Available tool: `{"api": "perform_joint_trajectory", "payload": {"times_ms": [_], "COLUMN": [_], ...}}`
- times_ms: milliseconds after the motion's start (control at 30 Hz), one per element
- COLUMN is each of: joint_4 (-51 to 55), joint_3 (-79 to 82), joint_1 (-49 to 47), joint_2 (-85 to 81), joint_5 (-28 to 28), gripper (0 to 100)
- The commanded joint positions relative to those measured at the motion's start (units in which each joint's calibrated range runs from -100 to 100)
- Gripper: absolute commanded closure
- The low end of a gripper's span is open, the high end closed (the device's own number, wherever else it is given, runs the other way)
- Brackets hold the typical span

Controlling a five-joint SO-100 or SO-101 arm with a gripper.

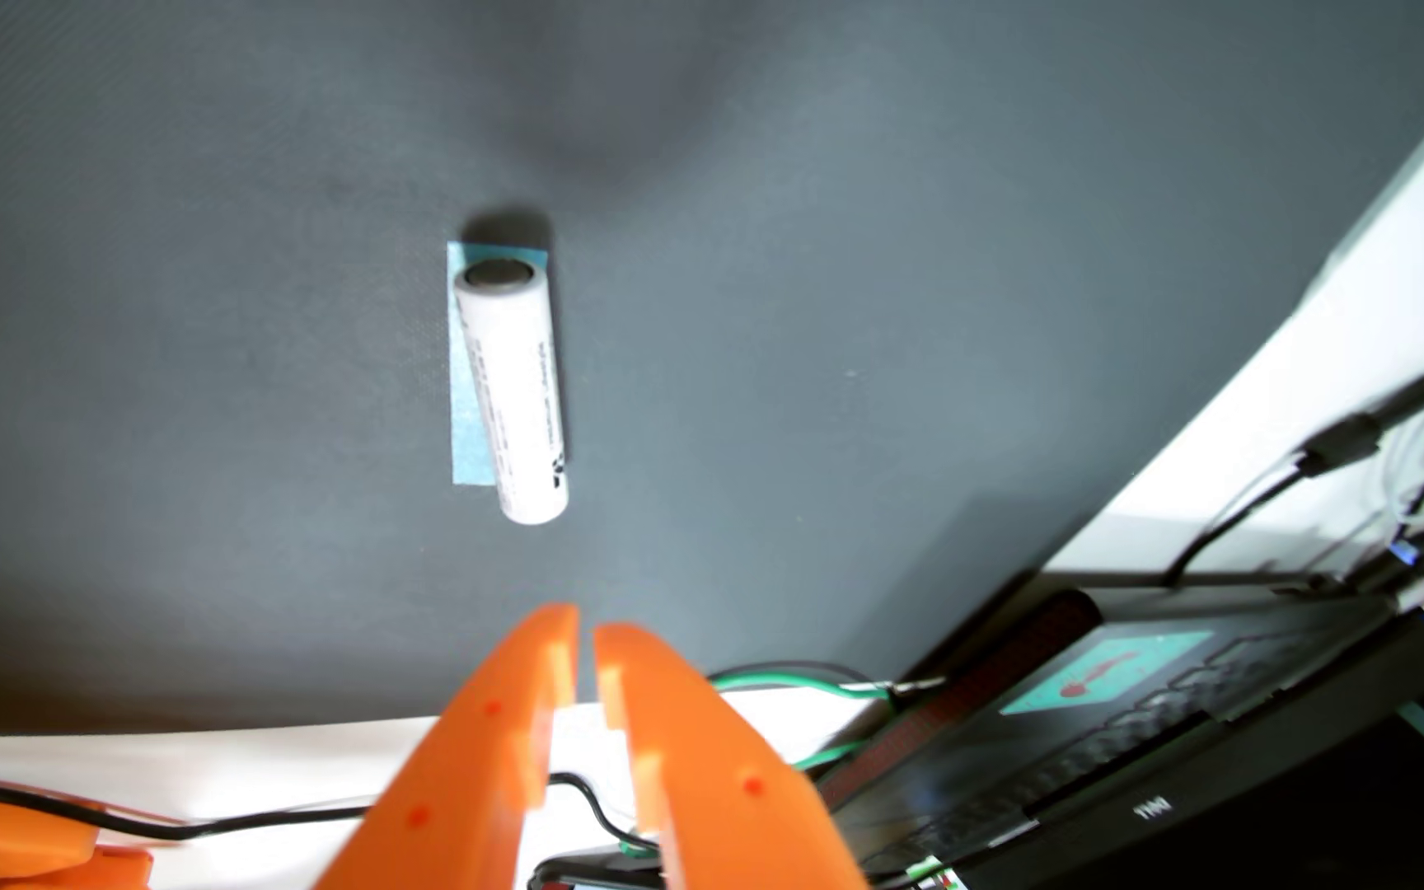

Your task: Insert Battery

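Wrist view, looking over a dark grey mat (178, 385) that covers most of the table. At the lower left corner, part of an orange printed piece (6, 843) and a black cable (220, 823) lie on the white table (178, 762) edge.

Left of centre, a white cylindrical battery (516, 394) lies on its side on the mat, resting partly on a strip of pale blue tape (467, 402). Its long axis runs away from the camera, with a dark flat end cap at the far end and faint print along its side. Nothing touches it.

Below centre, the orange claw (586, 637) enters from the bottom edge, its two fingers nearly together with only a thin slit between the tips, holding nothing. It sits near the battery's close end but apart from it.

At the right, a black laptop (1119, 770), green wires (786, 682) and more cables. No battery holder is visible.

The battery looks rigid, smooth and likely to roll or slip; it is probably fairly dense. The best hold would be across its middle, fingers on the two long sides, after opening the claw wider.
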Motion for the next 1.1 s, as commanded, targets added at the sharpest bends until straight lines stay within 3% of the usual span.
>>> {"api": "perform_joint_trajectory", "payload": {"times_ms": [0, 400, 1067], "joint_4": [-2.19, -3.38, -3.38], "joint_3": [-3.3, -6.09, -6.18], "joint_1": [1.78, 4.85, 5.09], "joint_2": [5.41, 13.83, 18.91], "joint_5": [0.33, 4.6, 5.68], "gripper": [92, 89, 88]}}
